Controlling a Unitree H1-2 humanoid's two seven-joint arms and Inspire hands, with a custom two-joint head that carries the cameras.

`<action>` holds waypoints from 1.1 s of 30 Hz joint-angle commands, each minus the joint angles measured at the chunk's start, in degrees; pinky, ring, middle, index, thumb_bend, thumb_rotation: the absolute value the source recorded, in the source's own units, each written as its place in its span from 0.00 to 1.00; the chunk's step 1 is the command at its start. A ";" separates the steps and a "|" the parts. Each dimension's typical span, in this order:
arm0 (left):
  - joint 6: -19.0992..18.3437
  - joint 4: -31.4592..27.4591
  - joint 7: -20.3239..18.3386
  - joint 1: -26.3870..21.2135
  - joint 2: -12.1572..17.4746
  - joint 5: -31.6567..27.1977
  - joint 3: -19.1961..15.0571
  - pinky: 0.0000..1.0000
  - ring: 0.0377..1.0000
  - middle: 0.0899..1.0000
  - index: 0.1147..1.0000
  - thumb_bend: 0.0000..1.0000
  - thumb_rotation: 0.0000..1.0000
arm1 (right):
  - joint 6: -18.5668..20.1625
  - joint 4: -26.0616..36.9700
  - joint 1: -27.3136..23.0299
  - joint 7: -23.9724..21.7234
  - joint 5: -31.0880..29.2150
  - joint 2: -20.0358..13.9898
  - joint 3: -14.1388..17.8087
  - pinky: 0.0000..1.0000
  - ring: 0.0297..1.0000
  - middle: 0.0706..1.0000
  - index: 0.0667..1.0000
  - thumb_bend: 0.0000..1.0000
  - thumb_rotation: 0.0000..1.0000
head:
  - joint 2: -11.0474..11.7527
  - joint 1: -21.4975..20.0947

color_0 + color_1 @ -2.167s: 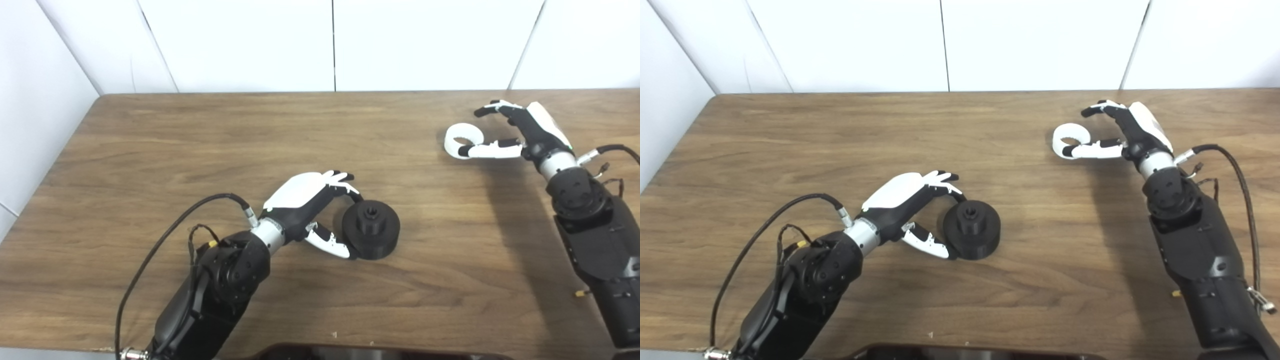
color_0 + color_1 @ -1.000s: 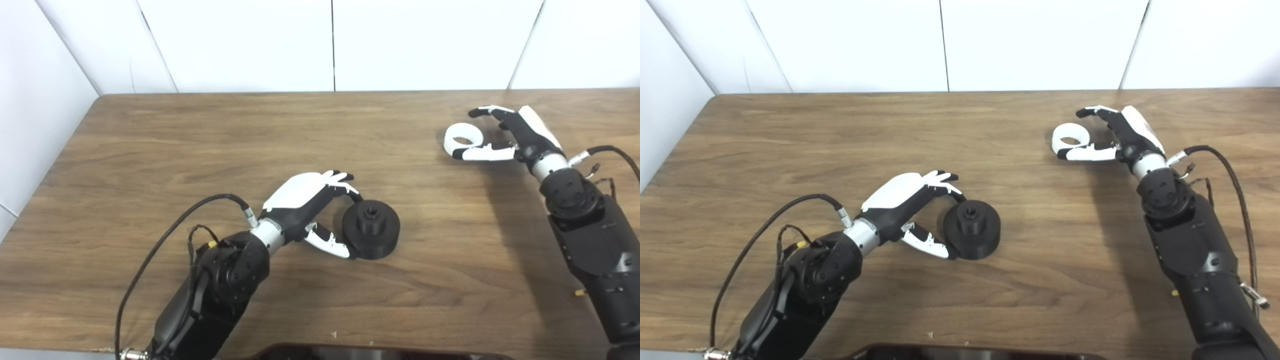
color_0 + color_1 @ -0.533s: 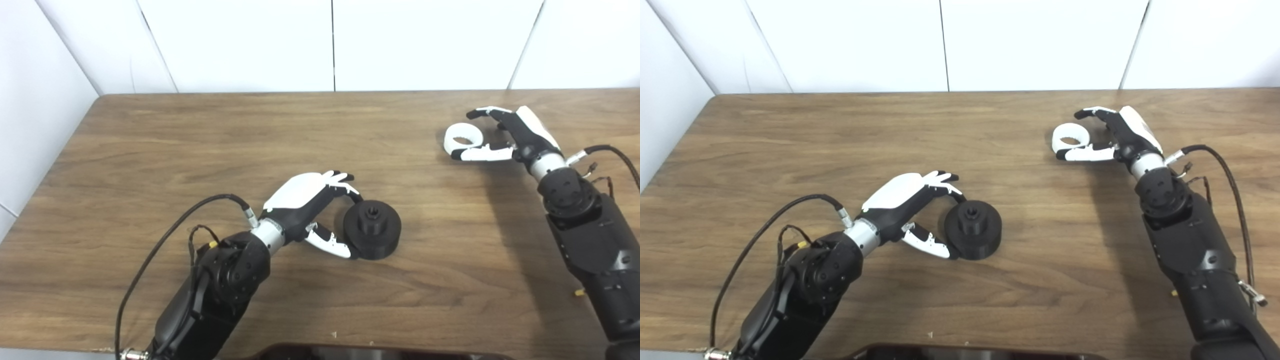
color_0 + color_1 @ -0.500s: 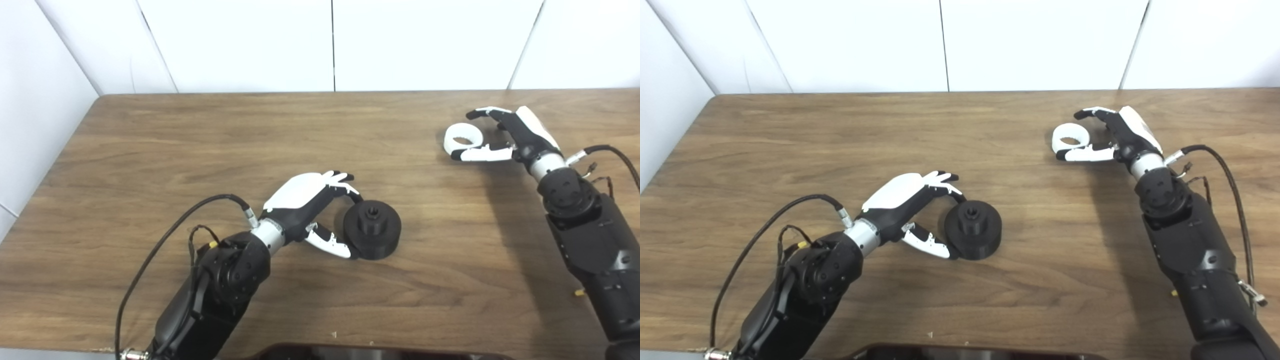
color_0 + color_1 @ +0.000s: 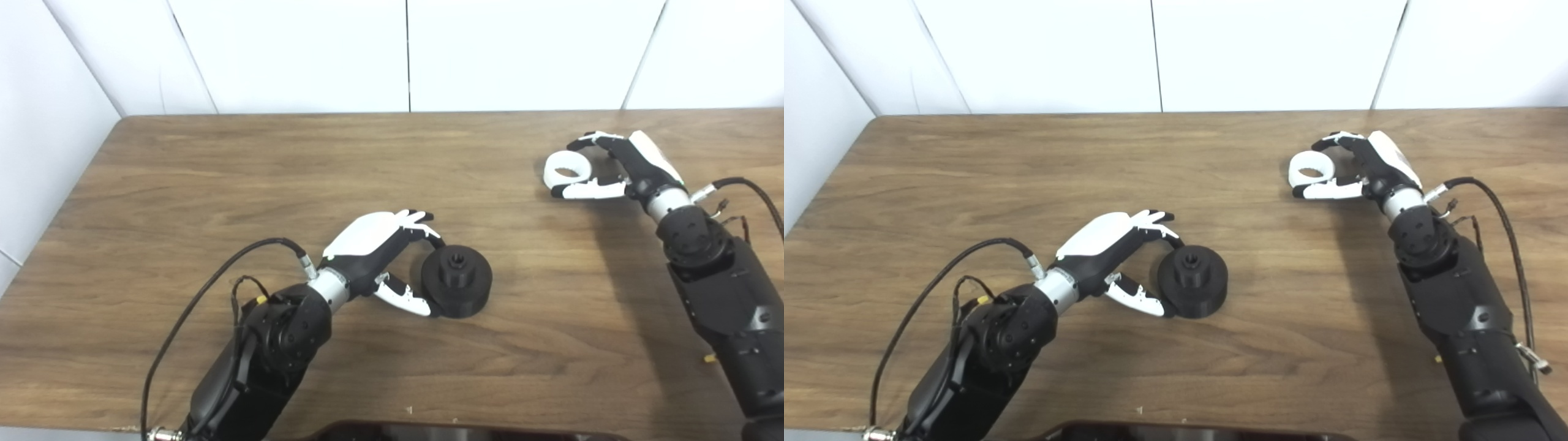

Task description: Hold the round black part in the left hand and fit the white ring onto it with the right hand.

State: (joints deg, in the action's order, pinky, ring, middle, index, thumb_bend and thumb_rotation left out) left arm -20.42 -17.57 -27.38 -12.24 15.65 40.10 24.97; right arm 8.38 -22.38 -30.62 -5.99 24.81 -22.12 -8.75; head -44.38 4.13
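Wooden table (image 5: 245, 171) bears the ring (image 5: 565, 168) lying flat between the right hand's (image 5: 618, 166) parted fingers and thumb, ungripped, while the left hand (image 5: 383, 257) loosely brackets the black part (image 5: 456, 289).

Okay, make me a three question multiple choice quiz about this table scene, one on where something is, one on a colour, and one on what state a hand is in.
1. Where does the white ring lie?
A. On the table's far right part
B. On top of the black part
C. At the near left edge

2. What colour is the round part beside the left hand?
A. White
B. Black
C. Red

3. What is the right hand doing?
A. Lifting the ring high
B. Open around the ring
C. Gripping the black part

Answers: 1 A, the ring rests on the table far right. 2 B, it is black. 3 B, fingers spread, the ring on the table between them.
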 commanded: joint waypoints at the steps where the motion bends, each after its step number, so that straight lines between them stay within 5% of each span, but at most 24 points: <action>1: -0.33 -0.11 -1.97 -0.15 -0.40 -1.32 0.79 0.85 1.00 0.98 0.70 0.84 0.26 | -1.77 1.02 -2.88 1.12 0.72 -1.14 -0.15 0.91 0.99 0.91 0.71 0.86 0.33 | -0.06 0.06; 33: -0.42 -0.09 -1.69 0.04 -0.55 -1.25 1.01 0.84 1.00 0.98 0.69 0.85 0.26 | -3.52 1.05 -2.45 5.78 1.96 -0.54 0.30 0.92 0.97 0.89 0.62 0.83 0.24 | 0.00 -0.02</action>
State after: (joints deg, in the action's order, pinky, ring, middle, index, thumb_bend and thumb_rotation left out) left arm -20.77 -17.64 -27.36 -12.26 15.54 40.08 25.06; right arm 7.04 -22.52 -30.50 -1.76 26.50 -22.24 -9.04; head -44.30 4.04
